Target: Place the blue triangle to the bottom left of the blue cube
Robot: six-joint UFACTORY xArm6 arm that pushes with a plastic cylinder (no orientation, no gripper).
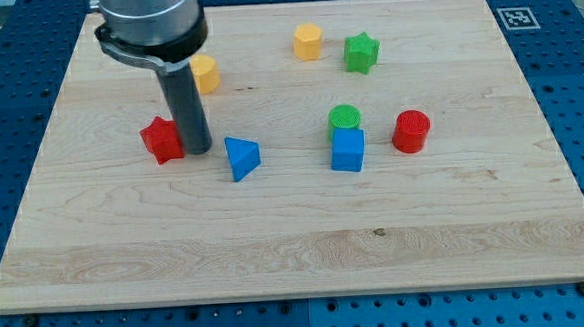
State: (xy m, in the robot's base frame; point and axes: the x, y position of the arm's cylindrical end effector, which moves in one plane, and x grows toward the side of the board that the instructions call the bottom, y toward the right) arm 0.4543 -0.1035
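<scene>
The blue triangle [242,157] lies left of the board's middle. The blue cube [348,150] sits to its right, about a hundred pixels away at the same height. My tip [197,148] rests on the board just left of the blue triangle, with a small gap between them, and right beside the red star [162,139]. The rod rises from the tip toward the view's top left.
A green cylinder [345,118] touches the blue cube's top side. A red cylinder [411,131] stands right of the cube. A yellow block [205,74] is partly behind the rod. A yellow hexagon [308,41] and a green star [361,53] sit near the top.
</scene>
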